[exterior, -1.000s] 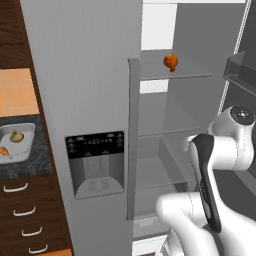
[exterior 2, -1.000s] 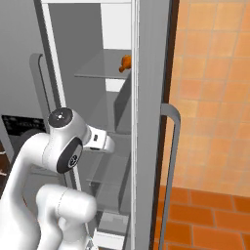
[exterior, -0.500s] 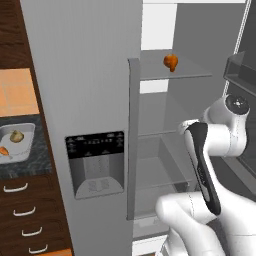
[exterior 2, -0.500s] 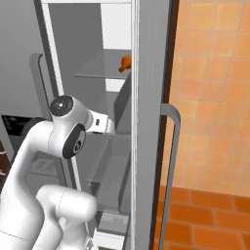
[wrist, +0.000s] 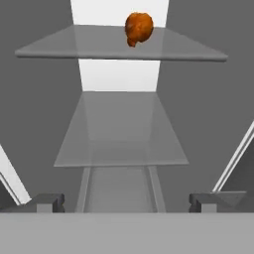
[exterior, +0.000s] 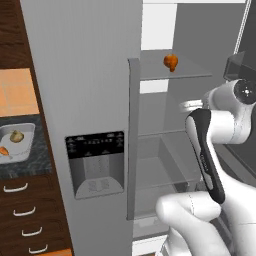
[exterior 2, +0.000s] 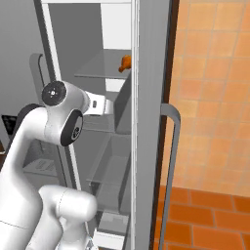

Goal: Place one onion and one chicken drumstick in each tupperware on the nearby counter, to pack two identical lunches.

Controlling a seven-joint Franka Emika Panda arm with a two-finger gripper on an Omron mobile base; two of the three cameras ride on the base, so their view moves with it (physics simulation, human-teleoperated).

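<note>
**A:** So what moved in the last second? Looks like the arm rose in front of the open fridge. In the left base view the elbow sits higher and further right than before, and in the right base view the wrist now sits higher, up toward the top shelf. The drumstick (exterior: 171,62) hasn't budged, still on the top shelf (wrist: 74,47).

**B:** Yeah, I read it as lining up for that drumstick. The hand view has it up top, well above and beyond the fingers (wrist: 44,202), so it's an approach, nothing grabbed yet. Fingers are spread wide with nothing between them.

**A:** And the packing so far?

**B:** One tupperware (exterior: 26,131) on the tabletop (exterior: 40,162) far left, with an onion (exterior: 16,135) in it and a second drumstick (exterior: 4,150) beside that. So that lunch looks done, I'd guess. The fridge drumstick would be for the other one.

**A:** Where's the other tupperware though?

**B:** Can't say. The tray I can see is cut off by the left edge, and the fridge door blocks the rest of the tabletop. No sign of the second onion either.

**A:** The gripper itself?

**B:** Partly visible, sticking out to the left of the arm in the left base view; the two tips in the hand view tell me more.
</note>
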